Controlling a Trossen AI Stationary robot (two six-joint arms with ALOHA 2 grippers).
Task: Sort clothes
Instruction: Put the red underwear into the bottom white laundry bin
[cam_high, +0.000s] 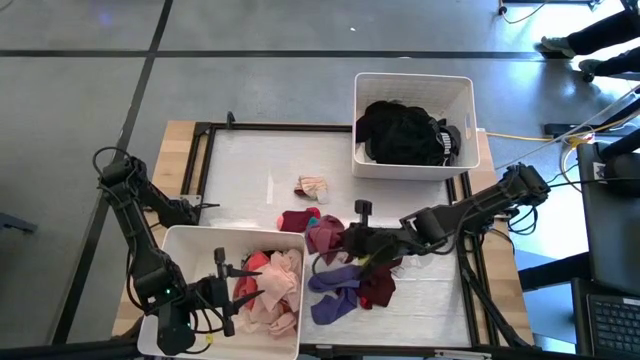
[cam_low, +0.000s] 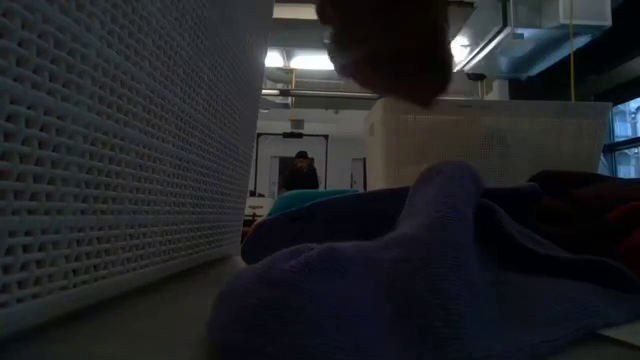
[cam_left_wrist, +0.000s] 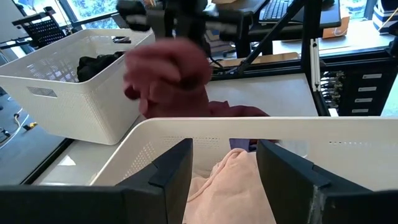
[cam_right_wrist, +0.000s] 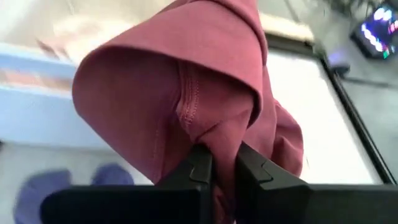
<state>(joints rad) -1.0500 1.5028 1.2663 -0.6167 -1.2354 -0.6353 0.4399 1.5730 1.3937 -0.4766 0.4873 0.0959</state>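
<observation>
My right gripper (cam_high: 347, 243) is shut on a maroon garment (cam_right_wrist: 186, 93), which it holds above the mixed pile of clothes (cam_high: 345, 275): red, purple, maroon and a bit of teal on the table's near middle. In the low view the garment (cam_low: 390, 50) hangs at the top, above a purple piece (cam_low: 430, 270). My left gripper (cam_left_wrist: 227, 177) stands open over the near-left white bin (cam_high: 180, 250), above the pink clothes (cam_high: 270, 295) inside, touching nothing. A small peach piece (cam_high: 312, 187) lies flat farther back. My right gripper pinches a bunched fold of the maroon garment (cam_right_wrist: 221, 140) between its two fingers (cam_right_wrist: 199, 168), several layers together. The fingers slant downward from the table's right side. The cloth is lifted clear of the pile and droops slack around and below the fingertips.
A second white bin (cam_high: 465, 100) at the far right holds black clothes (cam_high: 405, 132). The near-left bin's wall (cam_low: 120, 150) stands close beside the pile. Bare white table (cam_high: 250, 170) lies between the bins. A person (cam_low: 300, 172) stands far off in the room.
</observation>
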